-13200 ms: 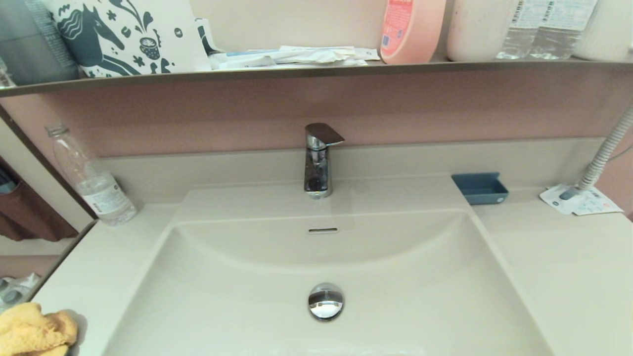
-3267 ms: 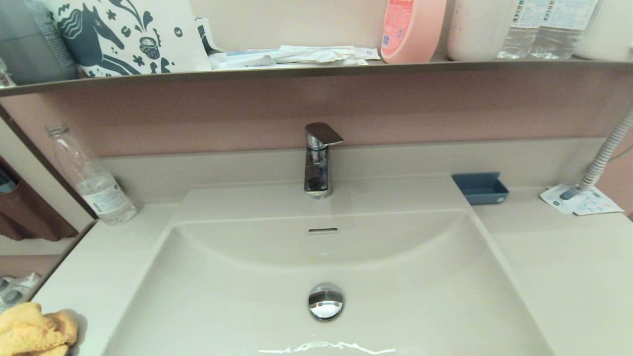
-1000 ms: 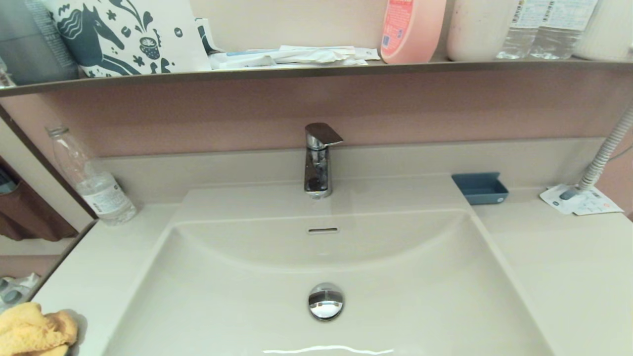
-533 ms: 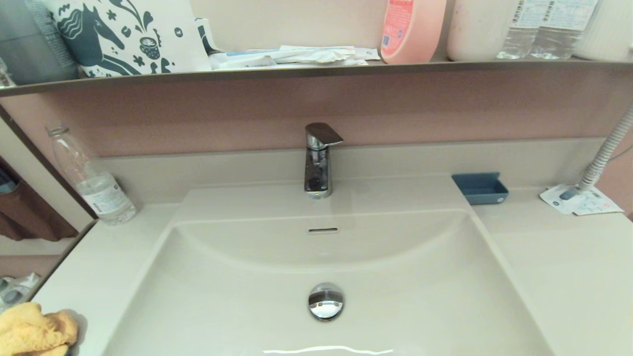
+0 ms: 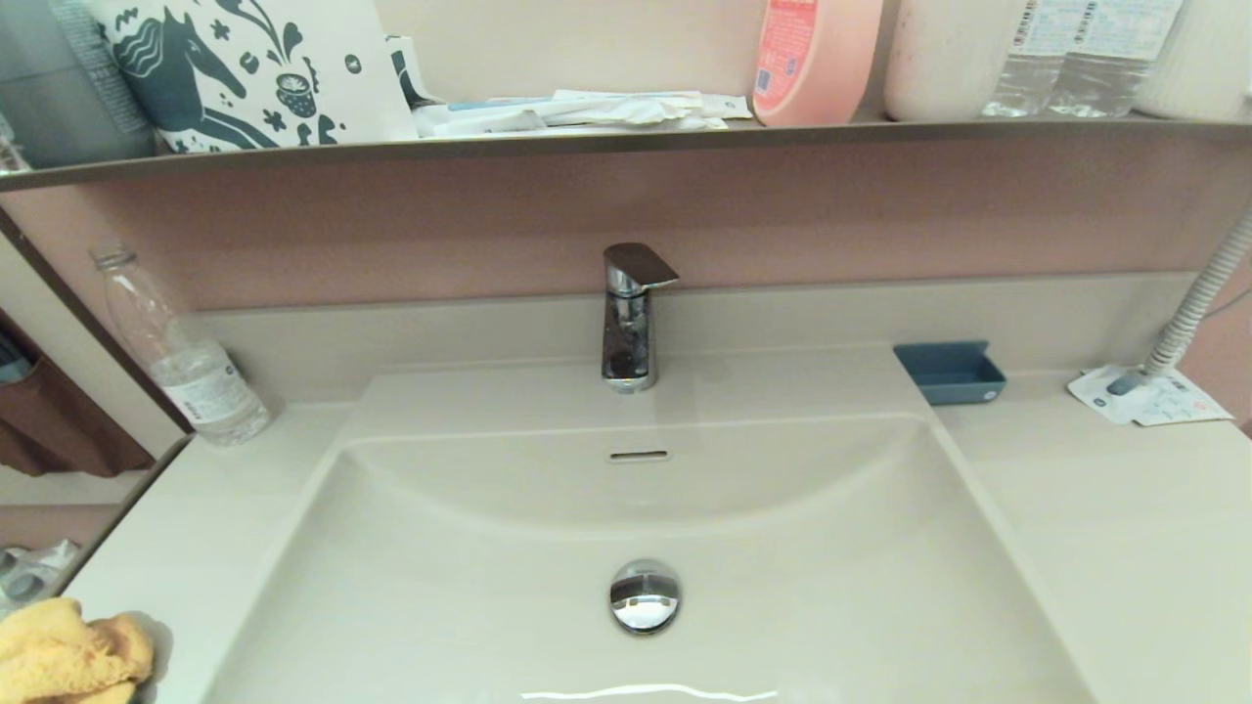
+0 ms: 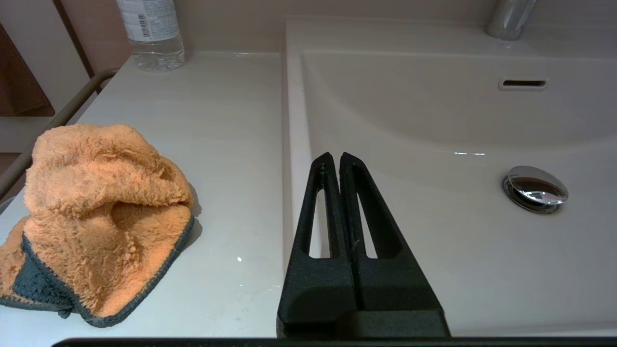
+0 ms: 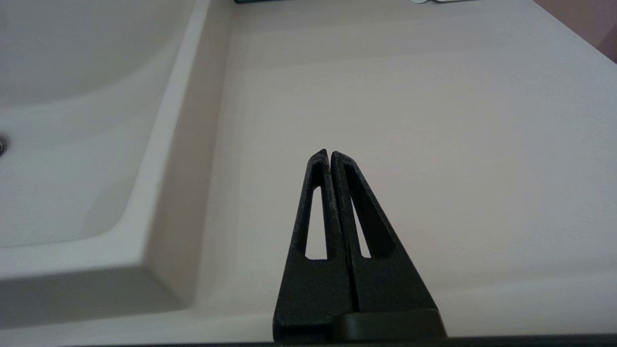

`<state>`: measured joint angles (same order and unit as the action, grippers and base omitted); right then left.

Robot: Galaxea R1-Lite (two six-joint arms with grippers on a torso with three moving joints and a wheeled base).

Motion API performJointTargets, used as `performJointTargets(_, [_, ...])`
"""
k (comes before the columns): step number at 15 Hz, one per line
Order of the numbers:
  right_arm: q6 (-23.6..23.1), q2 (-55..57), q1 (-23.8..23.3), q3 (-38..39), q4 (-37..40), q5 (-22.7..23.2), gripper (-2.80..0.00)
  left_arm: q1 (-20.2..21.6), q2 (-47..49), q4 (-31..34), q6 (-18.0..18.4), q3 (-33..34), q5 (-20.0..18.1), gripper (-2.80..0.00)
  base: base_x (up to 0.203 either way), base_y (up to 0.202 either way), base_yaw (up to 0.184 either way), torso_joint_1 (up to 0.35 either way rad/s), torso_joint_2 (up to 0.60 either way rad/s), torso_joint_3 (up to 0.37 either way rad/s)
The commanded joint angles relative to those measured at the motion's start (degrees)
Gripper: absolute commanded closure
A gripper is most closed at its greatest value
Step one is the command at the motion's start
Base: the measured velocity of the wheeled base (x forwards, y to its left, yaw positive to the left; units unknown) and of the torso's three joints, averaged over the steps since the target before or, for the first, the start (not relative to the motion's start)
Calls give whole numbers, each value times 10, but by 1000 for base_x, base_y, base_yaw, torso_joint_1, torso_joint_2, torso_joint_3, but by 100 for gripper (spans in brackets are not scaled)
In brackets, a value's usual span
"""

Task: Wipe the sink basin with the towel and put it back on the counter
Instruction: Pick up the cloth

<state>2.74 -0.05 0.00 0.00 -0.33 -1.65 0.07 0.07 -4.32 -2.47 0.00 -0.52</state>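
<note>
Left gripper (image 6: 336, 156): black tapered fingers pressed together, holding nothing, poised over the left edge of the wide cream-white rectangular sink basin (image 5: 489, 587), outside the head view.
Right gripper (image 7: 327, 154): fingers likewise together, empty, above the smooth cream-white counter (image 7: 385, 96) just right of the basin.
Small fluffy yellow-orange terry towel with grey-blue edge (image 5: 64, 660): bunched on the counter at 8 o'clock from the round chrome drain plug (image 5: 645, 596), beside the basin, apart from both grippers.
Clear plastic water bottle (image 5: 176, 352): upright at 10 o'clock, against the backsplash.
Chrome tap (image 5: 631, 318): 12 o'clock.
Small blue tray (image 5: 949, 372): 2 o'clock.
</note>
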Motion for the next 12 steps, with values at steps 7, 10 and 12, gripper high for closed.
performJointTargets(7, [0,0,0,0,-1,0,0,0,0,-2,6,0,5,0,0,0,0,0,0,0])
performJointTargets(10, [0,0,0,0,0,0,0,0,21,10,5,-52,0,0,0,0,0,0,0,0])
performJointTargets(12, [0,0,0,0,0,0,0,0,73,19,3,-98,13,0,0,0,0,0,0,0])
